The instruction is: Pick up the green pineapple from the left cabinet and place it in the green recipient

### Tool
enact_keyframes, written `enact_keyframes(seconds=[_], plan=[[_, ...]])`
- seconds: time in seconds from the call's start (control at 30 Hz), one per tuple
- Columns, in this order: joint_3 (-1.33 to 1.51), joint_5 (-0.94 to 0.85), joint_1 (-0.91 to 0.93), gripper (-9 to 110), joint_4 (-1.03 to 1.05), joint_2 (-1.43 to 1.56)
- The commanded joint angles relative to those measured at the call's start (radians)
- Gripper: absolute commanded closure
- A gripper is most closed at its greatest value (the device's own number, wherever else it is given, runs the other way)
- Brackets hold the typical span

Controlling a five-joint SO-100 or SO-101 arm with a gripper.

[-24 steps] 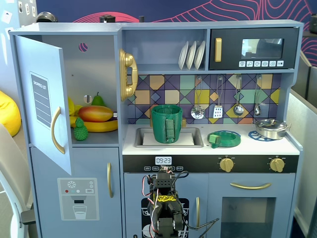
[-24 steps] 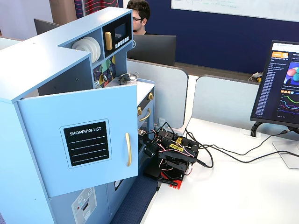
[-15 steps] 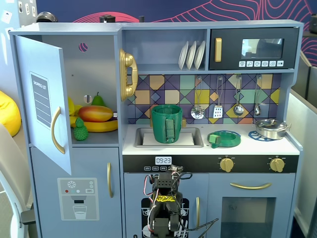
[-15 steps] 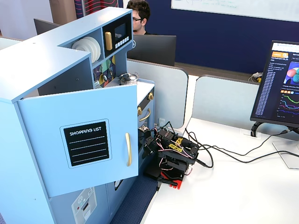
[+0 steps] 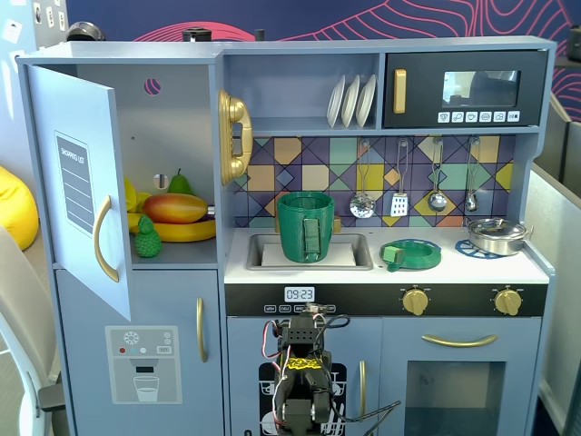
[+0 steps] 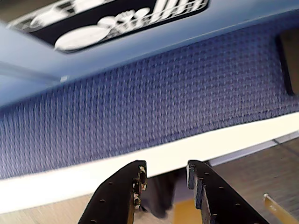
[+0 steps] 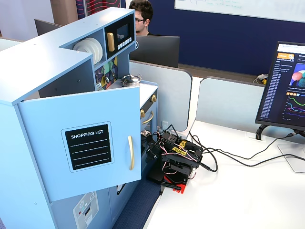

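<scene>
**Arm folded low, pineapple untouched on the shelf**

From my seat, the wrist view shows the gripper (image 6: pixel 164 179) with its two dark jaws a small way apart and nothing between them, only blue woven mat and a pale strip of table edge beyond. The arm (image 5: pixel 304 381) sits folded at the foot of the toy kitchen, well below the counter in a fixed view.

I judge the task has not really started: the reach is the step in hand. The green pineapple (image 5: pixel 147 238) stands at the front of the left cabinet (image 5: pixel 182 136) shelf, just beside the mango (image 5: pixel 175 208) and the bananas, with the green pear (image 5: pixel 180 183) behind. The green recipient (image 5: pixel 305 226) stands in the sink, well apart from the fruit.

Next I must raise the arm, swing toward the left of that view and open wider before closing on the pineapple.

The open door (image 5: pixel 83 186) hangs out on the left and the shelf's front lip sits below the fruit, so the clean way in is from the front, above the lip. The gold telephone (image 5: pixel 233 136) edges the right of the opening.
</scene>
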Motion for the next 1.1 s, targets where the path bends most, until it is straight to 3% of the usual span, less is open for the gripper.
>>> enact_keyframes(seconds=[0.0,0.07,0.17,0.3,0.57,1.07], plan=[[-0.008,0.032,-0.192,101,-0.379,-0.032],[-0.014,0.117,-0.330,100,-0.663,-0.067],[-0.025,-0.002,-0.491,101,-0.874,-0.081],[-0.143,-0.121,-0.646,101,-0.919,-0.107],[-0.399,-0.153,-0.788,91,-0.976,-0.299],[-0.696,-0.156,-0.764,82,-1.278,-0.755]])
